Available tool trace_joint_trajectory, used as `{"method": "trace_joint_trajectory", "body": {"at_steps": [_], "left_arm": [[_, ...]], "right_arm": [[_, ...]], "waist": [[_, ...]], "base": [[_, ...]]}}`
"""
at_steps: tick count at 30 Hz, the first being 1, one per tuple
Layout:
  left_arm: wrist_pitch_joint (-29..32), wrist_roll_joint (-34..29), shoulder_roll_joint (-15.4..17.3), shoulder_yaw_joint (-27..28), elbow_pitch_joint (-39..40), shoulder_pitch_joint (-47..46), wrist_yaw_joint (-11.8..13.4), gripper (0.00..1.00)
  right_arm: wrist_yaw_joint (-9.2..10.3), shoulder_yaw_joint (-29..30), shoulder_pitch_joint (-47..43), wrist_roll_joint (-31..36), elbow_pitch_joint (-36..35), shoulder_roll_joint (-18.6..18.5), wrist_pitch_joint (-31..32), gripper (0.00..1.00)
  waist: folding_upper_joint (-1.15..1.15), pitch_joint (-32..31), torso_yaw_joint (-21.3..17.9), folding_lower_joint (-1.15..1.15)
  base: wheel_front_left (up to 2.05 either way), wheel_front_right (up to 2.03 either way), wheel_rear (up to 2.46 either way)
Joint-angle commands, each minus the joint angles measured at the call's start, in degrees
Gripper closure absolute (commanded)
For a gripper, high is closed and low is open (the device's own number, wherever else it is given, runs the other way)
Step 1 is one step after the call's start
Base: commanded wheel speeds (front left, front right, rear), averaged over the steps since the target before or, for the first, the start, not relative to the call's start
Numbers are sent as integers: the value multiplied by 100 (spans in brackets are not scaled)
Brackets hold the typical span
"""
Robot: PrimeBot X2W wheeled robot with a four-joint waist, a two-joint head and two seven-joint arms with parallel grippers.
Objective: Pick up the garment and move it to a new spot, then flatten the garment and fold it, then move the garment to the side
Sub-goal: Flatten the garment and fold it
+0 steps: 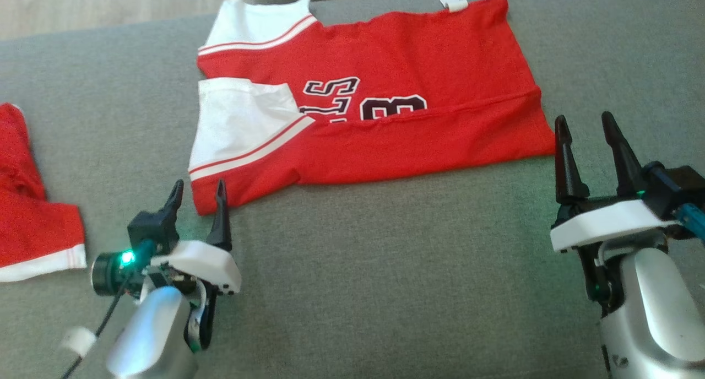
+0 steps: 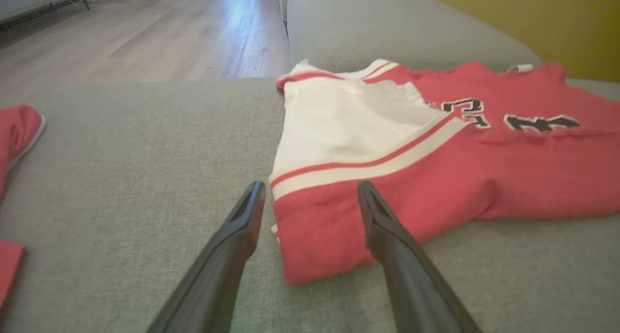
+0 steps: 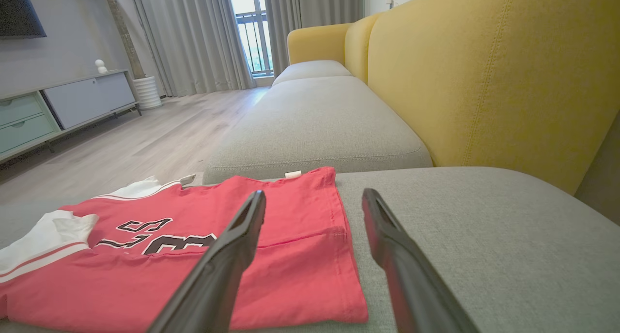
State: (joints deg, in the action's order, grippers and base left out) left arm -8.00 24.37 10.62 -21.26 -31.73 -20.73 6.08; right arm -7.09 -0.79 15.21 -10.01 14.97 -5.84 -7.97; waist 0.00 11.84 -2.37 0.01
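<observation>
the jersey (image 1: 418, 142) lies flat on the grey cushion (image 1: 385, 269), its near edge folded over, white sleeves at left, hem at right. the left gripper (image 1: 198, 189) sits at its near left corner, fingers apart, holding nothing. the right gripper (image 1: 584, 123) is just right of the near right corner, fingers apart, empty. another red cloth (image 1: 33, 225) lies well apart at left.

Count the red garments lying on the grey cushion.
2: the jersey in the middle, and a second garment at the left edge, cut off by the frame; others may lie out of view.
</observation>
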Motion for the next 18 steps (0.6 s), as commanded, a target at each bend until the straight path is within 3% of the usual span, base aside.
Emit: {"method": "trace_joint_trajectory", "body": {"at_steps": [1,8,12,13,14,18], "left_arm": [[37,-54,127,184,59,-242,31,0],[761,-194,291,-22,-752,-680,36,0],[1086,-197,321,-158,-1017,-775,-105,0],[1117,-183,321,-174,-1041,-791,-146,58],[1100,-177,322,-186,-1040,-807,-177,100],[708,-177,320,-156,-887,-875,-194,100]], "right_arm": [[-40,-140,227,22,-220,31,16,0],[-40,-224,339,27,-288,40,7,0],[-40,-233,359,46,-297,54,1,0],[-40,-228,361,55,-294,57,2,0],[-40,-221,366,65,-288,60,5,0],[-40,-138,395,147,-191,94,67,0]], "waist": [[0,77,-68,-1],[0,299,-228,-1],[0,353,-270,-1],[0,360,-274,-1],[0,365,-273,-1],[0,352,-218,-1]], "base": [[0,0,0],[0,0,0],[0,0,0],[0,0,0],[0,0,0],[0,0,0]]}}
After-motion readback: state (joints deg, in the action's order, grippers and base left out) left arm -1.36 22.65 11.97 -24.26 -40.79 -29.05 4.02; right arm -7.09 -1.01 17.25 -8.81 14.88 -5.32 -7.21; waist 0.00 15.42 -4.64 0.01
